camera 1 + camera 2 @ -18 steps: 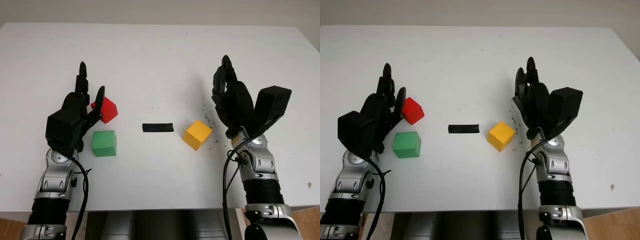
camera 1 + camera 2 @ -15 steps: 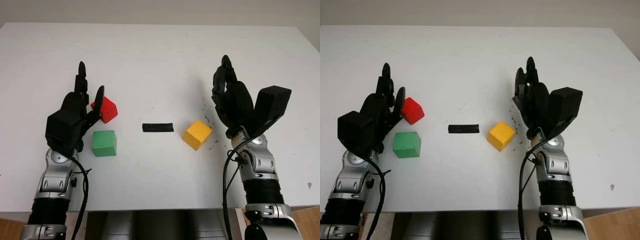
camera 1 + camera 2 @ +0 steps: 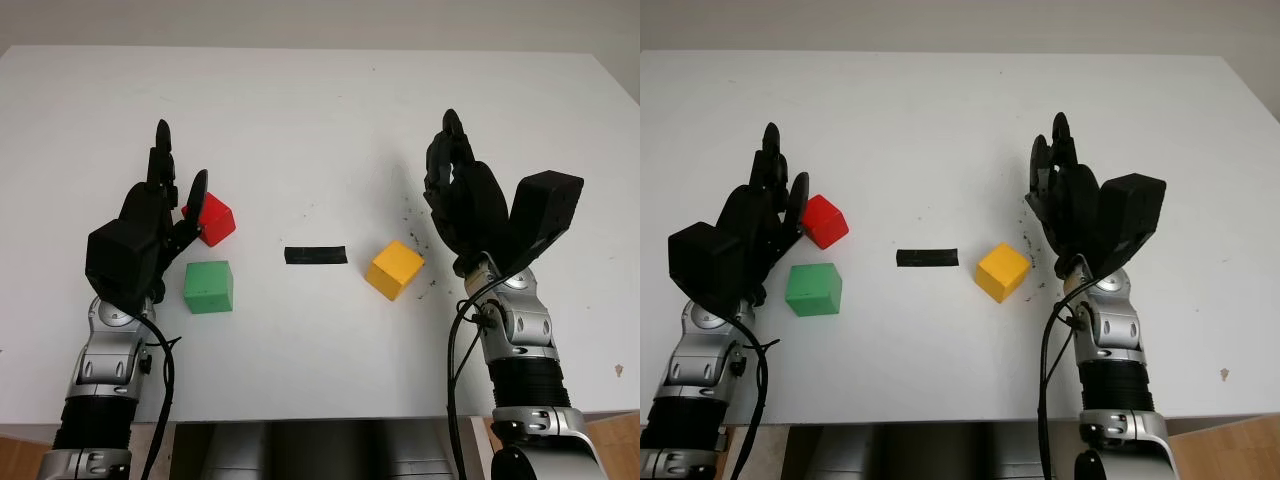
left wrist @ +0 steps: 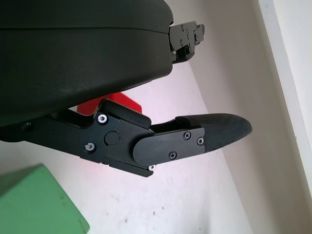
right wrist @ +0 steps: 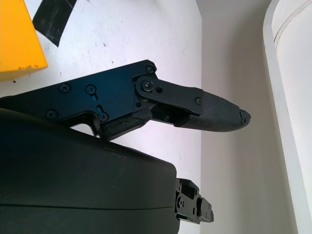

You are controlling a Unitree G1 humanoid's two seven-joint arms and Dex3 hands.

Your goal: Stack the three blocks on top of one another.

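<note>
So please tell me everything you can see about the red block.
The red block is a small cube, plain bright red, with a matte surface; its material cannot be told. It sits on the white table, turned so one corner points toward the robot, just behind the green block and apart from it. The left robot hand is open right beside it, one finger against or very near its edge.

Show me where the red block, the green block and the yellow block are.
red block [image 3: 214, 219], left eye view, on its top face.
green block [image 3: 208, 285], left eye view, middle of its top face.
yellow block [image 3: 1002, 270], right eye view, on its top face.
</note>
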